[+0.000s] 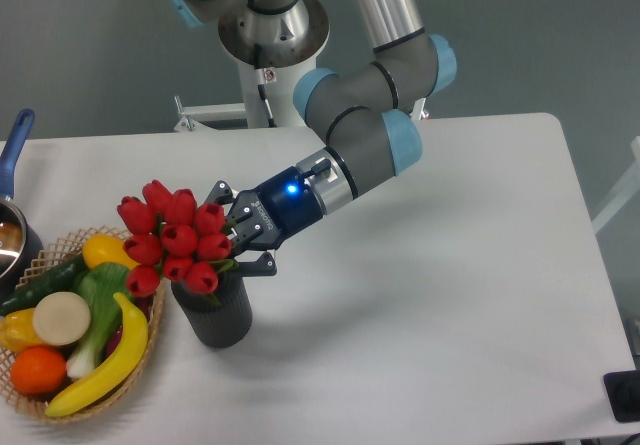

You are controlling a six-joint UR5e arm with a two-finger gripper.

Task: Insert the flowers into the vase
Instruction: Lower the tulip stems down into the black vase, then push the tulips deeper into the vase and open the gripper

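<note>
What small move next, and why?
Probably tilt the bunch more upright. The flowers lean left toward the basket, their base at the mouth of the vase, with the gripper clamped on them. Then lower and release.

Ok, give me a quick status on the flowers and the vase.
Gripper shut on flowers, bunch tilted left. Stems at the vase mouth, depth unclear. Wicker basket close on vase's left.
</note>
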